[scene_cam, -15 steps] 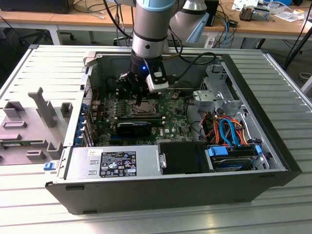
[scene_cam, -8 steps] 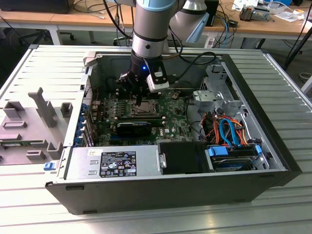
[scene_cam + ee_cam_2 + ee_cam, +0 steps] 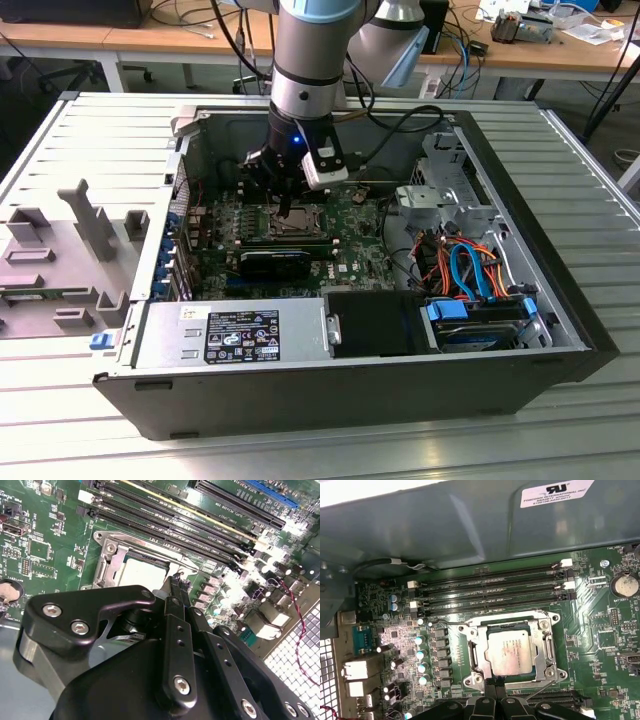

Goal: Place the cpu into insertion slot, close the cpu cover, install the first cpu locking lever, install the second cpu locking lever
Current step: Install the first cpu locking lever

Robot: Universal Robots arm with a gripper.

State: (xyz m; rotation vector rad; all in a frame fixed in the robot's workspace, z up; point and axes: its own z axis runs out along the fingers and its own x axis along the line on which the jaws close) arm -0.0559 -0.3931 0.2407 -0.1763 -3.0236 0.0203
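Note:
The cpu, a dull silver square chip, lies flat in the insertion slot on the green motherboard. The cpu cover, a silver frame, lies down around it, with the chip showing through its cut-out. A thin wire lever runs along one side of the socket and another sticks out at the opposite corner. My gripper hangs just above the socket's edge with its black fingers together and nothing between them. It reaches the same edge in the second wrist view, beside the cpu. In the exterior view the gripper is inside the open computer case.
Long black memory slots run beside the socket, with the case wall behind them. The power supply, a silver block, a drive cage and coloured cables crowd the case. A grey fixture stands on the table.

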